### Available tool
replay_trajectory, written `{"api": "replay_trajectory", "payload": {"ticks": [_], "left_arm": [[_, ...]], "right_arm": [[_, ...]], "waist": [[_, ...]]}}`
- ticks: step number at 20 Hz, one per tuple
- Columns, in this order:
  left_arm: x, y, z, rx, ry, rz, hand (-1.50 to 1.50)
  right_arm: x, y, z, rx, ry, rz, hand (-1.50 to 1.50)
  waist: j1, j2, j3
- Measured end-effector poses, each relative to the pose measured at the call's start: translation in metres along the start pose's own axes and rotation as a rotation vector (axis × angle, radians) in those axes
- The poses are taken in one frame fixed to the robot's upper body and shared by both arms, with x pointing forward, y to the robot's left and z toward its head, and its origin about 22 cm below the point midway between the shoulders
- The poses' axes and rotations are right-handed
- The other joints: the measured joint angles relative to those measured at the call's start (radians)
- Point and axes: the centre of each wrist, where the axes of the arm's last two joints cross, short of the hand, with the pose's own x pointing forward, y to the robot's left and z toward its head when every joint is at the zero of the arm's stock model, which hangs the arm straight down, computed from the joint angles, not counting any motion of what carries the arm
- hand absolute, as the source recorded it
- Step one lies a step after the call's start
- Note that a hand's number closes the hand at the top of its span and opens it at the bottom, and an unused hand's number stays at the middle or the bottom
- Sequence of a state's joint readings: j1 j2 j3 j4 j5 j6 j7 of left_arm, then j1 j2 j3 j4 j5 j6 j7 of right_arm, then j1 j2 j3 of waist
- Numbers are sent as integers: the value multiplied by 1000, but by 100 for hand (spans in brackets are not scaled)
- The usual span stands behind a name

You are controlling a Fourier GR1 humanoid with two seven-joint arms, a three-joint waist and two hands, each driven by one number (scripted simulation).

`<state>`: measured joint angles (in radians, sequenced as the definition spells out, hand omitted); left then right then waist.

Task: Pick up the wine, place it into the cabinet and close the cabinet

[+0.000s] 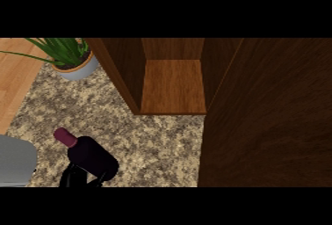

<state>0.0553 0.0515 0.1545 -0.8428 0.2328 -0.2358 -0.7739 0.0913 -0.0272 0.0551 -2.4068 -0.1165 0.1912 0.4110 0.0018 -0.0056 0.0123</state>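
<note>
Cabinet point(174, 83) stands at the worktop's point(162, 140) far edge, its door point(272, 114) swung open to the right and its 1 wooden shelf bare. Wine point(91, 154) is near the worktop's front-left corner, tilted, maroon cap pointing away to the far left. A hand point(76, 178) has black fingers curled round the bottle's base; a potted plant point(73, 59) occupies the far-left corner.

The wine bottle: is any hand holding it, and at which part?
A black hand is at the lower body of the wine bottle; its fingers seem to curl round it. Which hand cannot be told.
</note>
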Motion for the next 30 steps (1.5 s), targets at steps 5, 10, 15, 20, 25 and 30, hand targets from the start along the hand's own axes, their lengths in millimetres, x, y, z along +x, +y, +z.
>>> {"api": "replay_trajectory", "payload": {"ticks": [5,10,15,20,25,30], "left_arm": [[-2,1,0,-23,-5,10,150],[-5,0,0,-44,-10,2,150],[-7,1,1,-65,-18,6,150],[-4,5,0,-136,5,28,150],[-1,8,0,-173,3,47,150],[9,6,-8,-208,-6,81,150]], "right_arm": [[-5,-4,1,-3,-2,-7,-150],[-9,-3,3,1,8,-1,-150],[-5,-7,-2,-4,4,-2,-150],[-4,-10,-2,-2,9,1,-150],[-8,-10,-2,-4,7,0,-150],[-11,-11,-3,-10,5,1,-150]], "waist": [[0,-2,4],[0,-4,9],[0,-5,13],[-2,-4,8],[-2,-2,3],[-1,2,-8]]}}
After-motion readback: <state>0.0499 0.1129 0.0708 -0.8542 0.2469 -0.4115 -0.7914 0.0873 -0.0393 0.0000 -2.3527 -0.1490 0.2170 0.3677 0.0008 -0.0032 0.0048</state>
